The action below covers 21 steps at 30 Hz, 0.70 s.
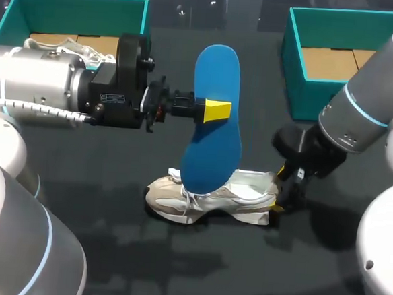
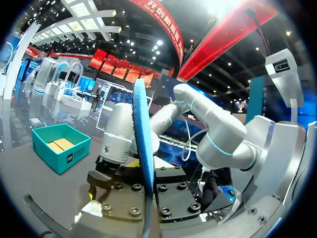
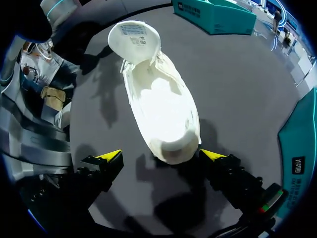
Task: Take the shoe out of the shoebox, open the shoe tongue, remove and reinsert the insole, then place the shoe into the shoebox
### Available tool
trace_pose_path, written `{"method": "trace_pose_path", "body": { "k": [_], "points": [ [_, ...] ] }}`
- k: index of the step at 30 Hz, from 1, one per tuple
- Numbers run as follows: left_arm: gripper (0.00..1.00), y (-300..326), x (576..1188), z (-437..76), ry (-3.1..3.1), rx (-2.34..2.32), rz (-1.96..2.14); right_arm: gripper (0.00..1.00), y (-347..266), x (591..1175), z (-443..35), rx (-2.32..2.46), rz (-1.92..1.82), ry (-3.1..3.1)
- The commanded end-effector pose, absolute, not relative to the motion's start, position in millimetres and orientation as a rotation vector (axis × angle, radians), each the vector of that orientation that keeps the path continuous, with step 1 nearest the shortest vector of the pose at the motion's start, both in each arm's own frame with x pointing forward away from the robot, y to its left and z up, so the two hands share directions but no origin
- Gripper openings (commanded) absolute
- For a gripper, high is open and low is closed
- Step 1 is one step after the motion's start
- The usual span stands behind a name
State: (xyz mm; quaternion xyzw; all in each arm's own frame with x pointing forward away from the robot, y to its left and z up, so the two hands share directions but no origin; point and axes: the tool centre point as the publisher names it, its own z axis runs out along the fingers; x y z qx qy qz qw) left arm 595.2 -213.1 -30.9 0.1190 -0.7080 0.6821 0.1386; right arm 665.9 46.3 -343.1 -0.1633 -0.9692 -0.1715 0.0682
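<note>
Now our left gripper (image 1: 216,111) clamps the insole (image 1: 213,155) over the shoe (image 3: 161,104) midway on the desk (image 1: 108,256); our right gripper (image 3: 161,155) gapes wide astride its heel.

1. A printed label (image 3: 134,42) is carried on the inner face of the shoe tongue (image 3: 121,32); its lines cannot be read.
2. A lettered plate (image 1: 112,100) is fixed on the left arm (image 1: 46,83); illegible.
3. A white mark (image 3: 297,166) is printed on the shoebox (image 3: 303,141) wall; unreadable.

Dark table (image 1: 174,267) (matte grey); shadows on it.
</note>
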Motion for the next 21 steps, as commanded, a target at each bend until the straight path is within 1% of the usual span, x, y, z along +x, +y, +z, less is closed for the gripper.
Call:
{"method": "trace_pose_path", "body": {
  "k": [1, 12, 21],
  "points": [
    [0.00, -217, 597, -32, -2.045, 0.343, 1.975, 1.00, 49, 667, -341, -0.469, -0.243, -2.930],
    [0.00, -217, 597, -32, -2.045, 0.343, 1.975, 1.00, 71, 668, -323, -0.521, -0.141, -3.033],
    [0.00, -217, 597, -32, -2.045, 0.343, 1.975, 1.00, 82, 673, -323, -0.486, -0.051, -3.075]
  ]
}}
